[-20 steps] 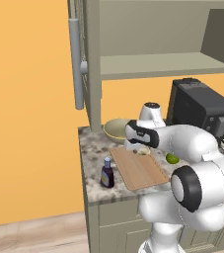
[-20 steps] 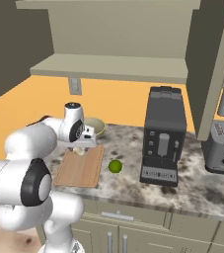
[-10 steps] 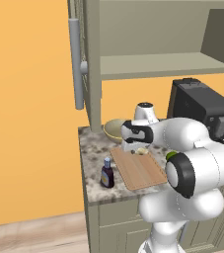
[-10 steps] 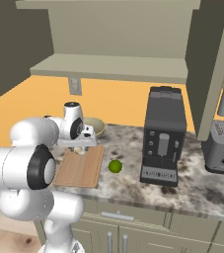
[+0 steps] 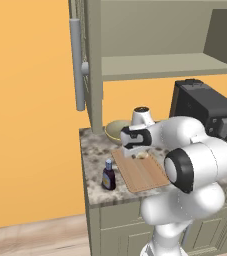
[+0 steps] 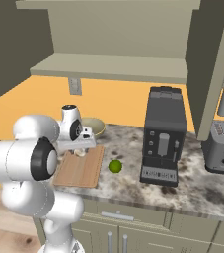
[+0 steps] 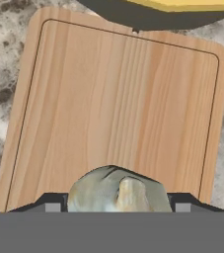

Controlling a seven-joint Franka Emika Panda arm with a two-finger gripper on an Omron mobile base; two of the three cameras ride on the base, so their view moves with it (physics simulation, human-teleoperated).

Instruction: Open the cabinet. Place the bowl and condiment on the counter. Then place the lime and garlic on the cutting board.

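Nearest the base, a pale wood floor (image 5: 35,240) runs under the lower base cabinets (image 6: 148,232), whose olive fronts carry the counter (image 6: 192,185), a mottled grey-and-white slab with dark blotches. At the slab's front left stands the condiment (image 5: 108,176), upright, just beside the cutting board (image 5: 145,175) but apart from it. The board lies flat on the stone, and in the hand view its groove runs close along its edge. Over its far end hangs the gripper (image 7: 114,207), jaws spread on either side of the garlic (image 7: 118,193); whether the bulb rests on the wood or is carried just above it cannot be told. To the board's right the lime (image 6: 115,166) sits on bare stone, apart from the board and short of the black coffee machine (image 6: 164,136). Behind the board's far edge the bowl (image 6: 94,126) stands on the counter, near the wall. Farther right a grey toaster (image 6: 223,148) stands on the slab. Above, the cabinet (image 5: 160,65) is open, its door (image 5: 80,60) swung out with the long bar handle showing, its inner shelf bare, against an orange wall (image 5: 30,110).
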